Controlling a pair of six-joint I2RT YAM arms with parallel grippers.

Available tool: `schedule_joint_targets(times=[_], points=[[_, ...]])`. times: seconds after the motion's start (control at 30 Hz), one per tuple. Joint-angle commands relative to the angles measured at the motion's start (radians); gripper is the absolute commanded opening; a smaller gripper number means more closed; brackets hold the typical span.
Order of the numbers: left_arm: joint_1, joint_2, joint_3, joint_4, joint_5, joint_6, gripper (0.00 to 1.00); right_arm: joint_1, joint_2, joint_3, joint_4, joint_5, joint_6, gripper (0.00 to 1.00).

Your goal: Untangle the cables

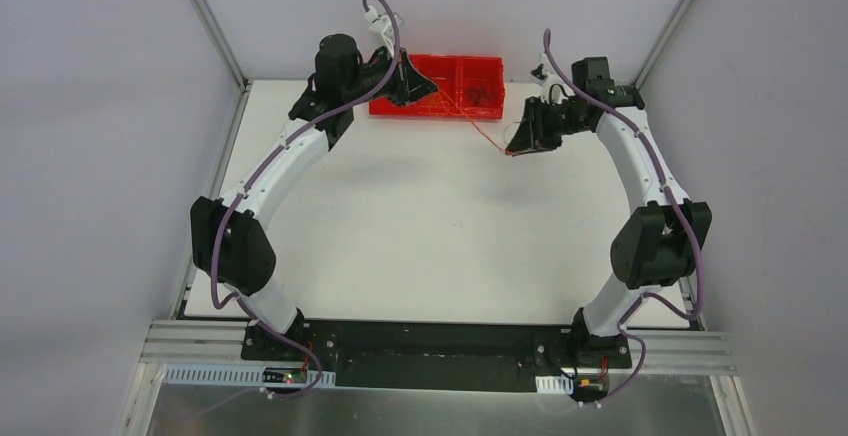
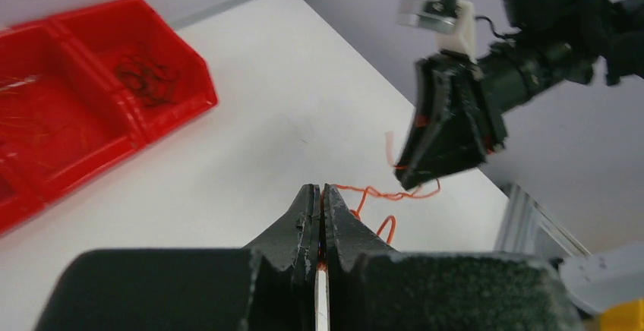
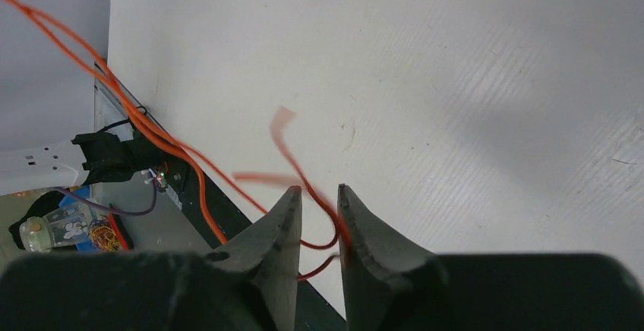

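A thin orange cable (image 1: 481, 128) stretches over the white table between my two grippers. My left gripper (image 1: 408, 78) hovers by the red bin (image 1: 385, 108) and is shut on one end of the orange cable (image 2: 380, 193), pinched at its tips (image 2: 322, 190). My right gripper (image 1: 522, 139) hangs to the right of the bin. In the right wrist view its jaws (image 3: 319, 194) stand apart, and the orange cable (image 3: 152, 130) runs loose through the gap, blurred. A dark scribbly coil of cables (image 2: 146, 80) lies in one compartment of the bin (image 2: 182, 50).
The red bin has three compartments and sits at the table's far edge. Metal frame posts (image 1: 210, 21) rise at the back corners. The black base plate (image 1: 430, 356) runs along the near edge. The right gripper (image 2: 448, 133) hangs to the right of the left one.
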Motion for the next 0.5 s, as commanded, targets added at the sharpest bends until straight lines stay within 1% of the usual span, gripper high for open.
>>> schedule_joint_targets(times=[0.0,0.03,0.07,0.1,0.13,0.2,0.43,0.47], points=[[0.022,0.023,0.046,0.031,-0.229,0.068,0.0,-0.027,-0.008,0.038,-0.066,-0.069,0.004,0.26],[0.022,0.032,0.054,0.039,-0.246,0.068,0.0,-0.026,-0.014,0.031,-0.066,-0.075,0.005,0.28],[0.022,0.044,0.067,0.042,-0.252,0.073,0.0,-0.027,-0.02,0.024,-0.066,-0.069,0.006,0.35],[0.023,0.063,0.091,0.036,-0.249,0.081,0.0,-0.028,-0.027,0.018,-0.066,-0.056,0.009,0.46],[0.022,0.077,0.109,0.032,-0.25,0.087,0.0,-0.031,-0.033,0.013,-0.065,-0.041,0.008,0.54],[0.022,0.108,0.145,0.022,-0.256,0.102,0.0,-0.046,-0.047,0.004,-0.052,-0.011,0.011,0.64],[0.024,0.228,0.281,-0.054,-0.352,0.204,0.0,-0.151,-0.075,-0.011,0.026,0.08,0.09,0.82],[0.026,0.244,0.3,-0.057,-0.368,0.215,0.0,-0.173,-0.079,-0.021,0.033,0.085,0.098,0.86]])
